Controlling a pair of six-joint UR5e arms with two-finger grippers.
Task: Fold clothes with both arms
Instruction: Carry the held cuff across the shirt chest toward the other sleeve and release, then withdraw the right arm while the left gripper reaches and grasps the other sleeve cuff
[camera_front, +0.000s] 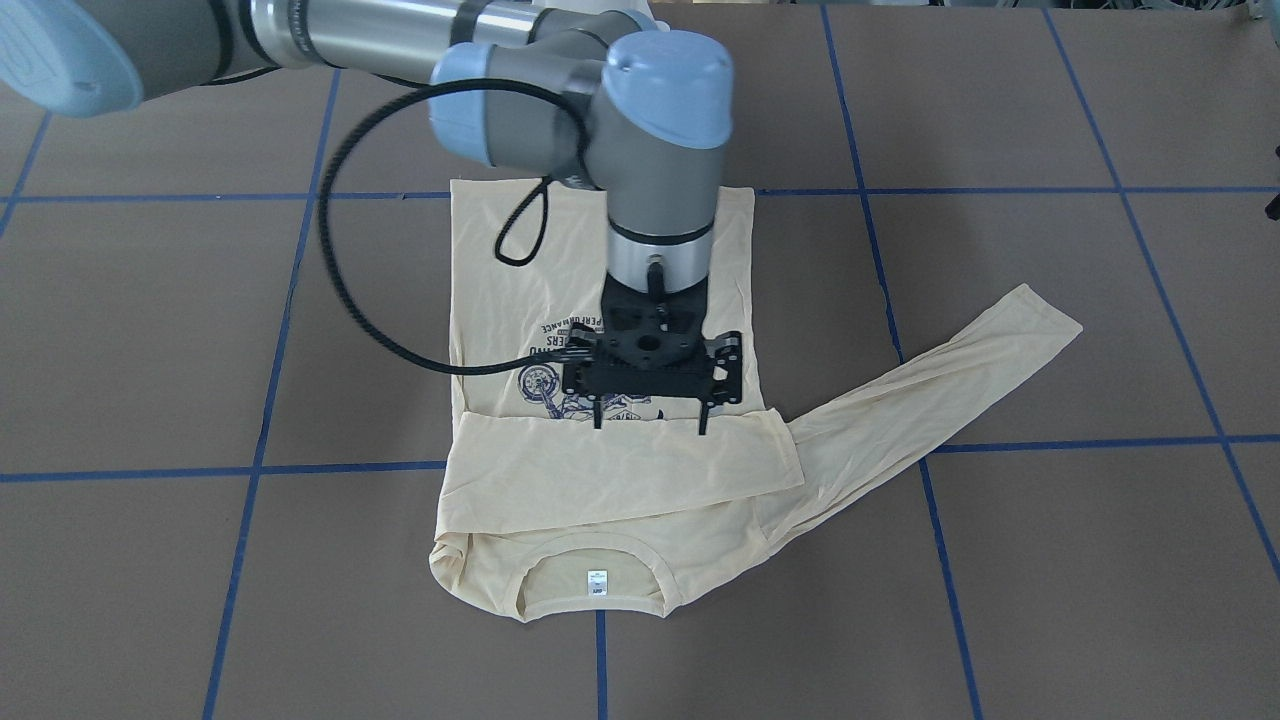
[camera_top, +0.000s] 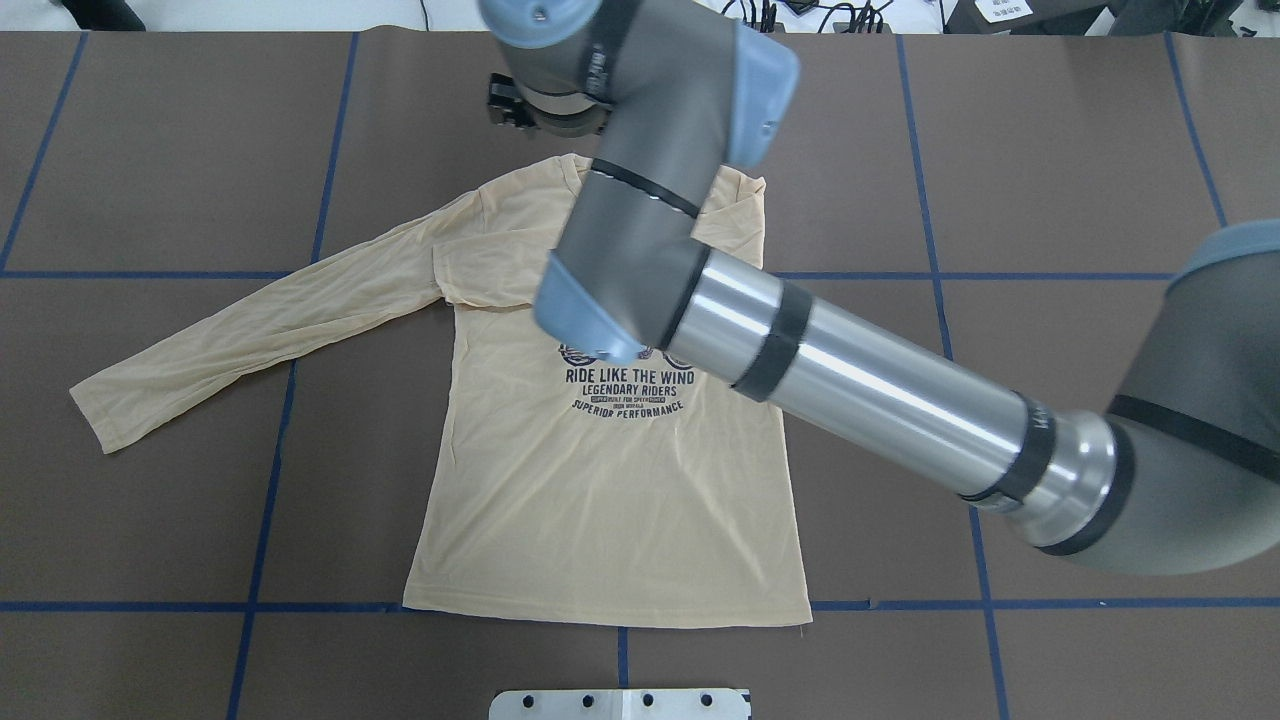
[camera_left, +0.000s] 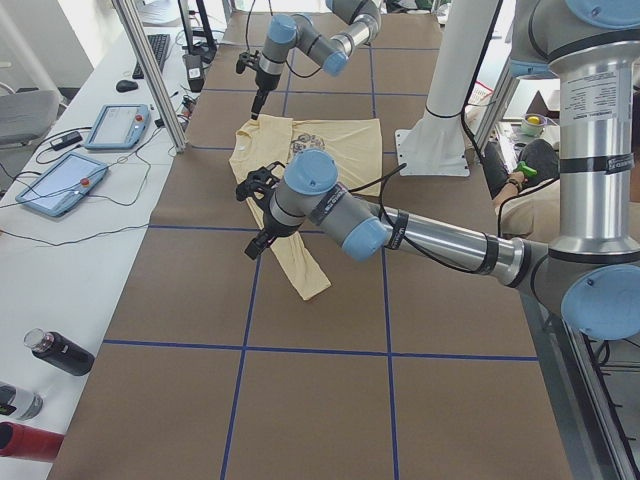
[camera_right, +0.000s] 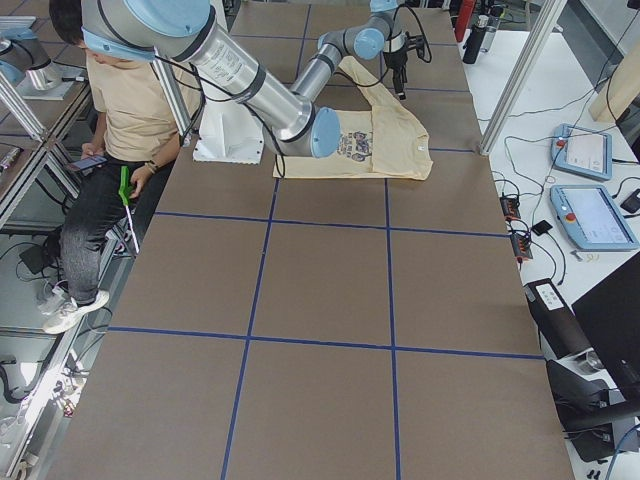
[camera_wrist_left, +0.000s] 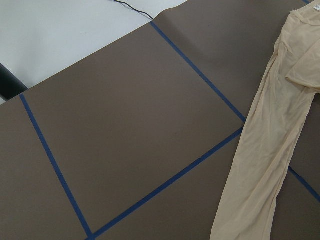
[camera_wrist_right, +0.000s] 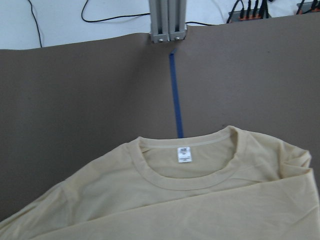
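The pale yellow long-sleeved T-shirt (camera_front: 500, 260) lies flat, print up, with its neck and white tag (camera_front: 596, 581) pointing away from me. One sleeve (camera_front: 620, 470) is folded across the chest. The other sleeve (camera_top: 250, 330) stretches out flat on the robot's left. My right gripper (camera_front: 650, 422) points down over the upper edge of the folded sleeve, jaws apart and empty. The right wrist view shows the collar (camera_wrist_right: 190, 175). My left gripper (camera_left: 256, 240) shows only in the exterior left view, empty, and I cannot tell whether its jaws are open. The left wrist view shows the outstretched sleeve (camera_wrist_left: 265, 165).
Blue tape lines (camera_front: 600, 660) grid the brown table. A white base plate (camera_top: 620, 703) sits at the robot's edge. An aluminium post (camera_wrist_right: 167, 20) stands past the collar. Tablets (camera_left: 60, 185) and bottles (camera_left: 60, 352) lie on the side bench. A seated person (camera_right: 120, 110) is beside the pedestal.
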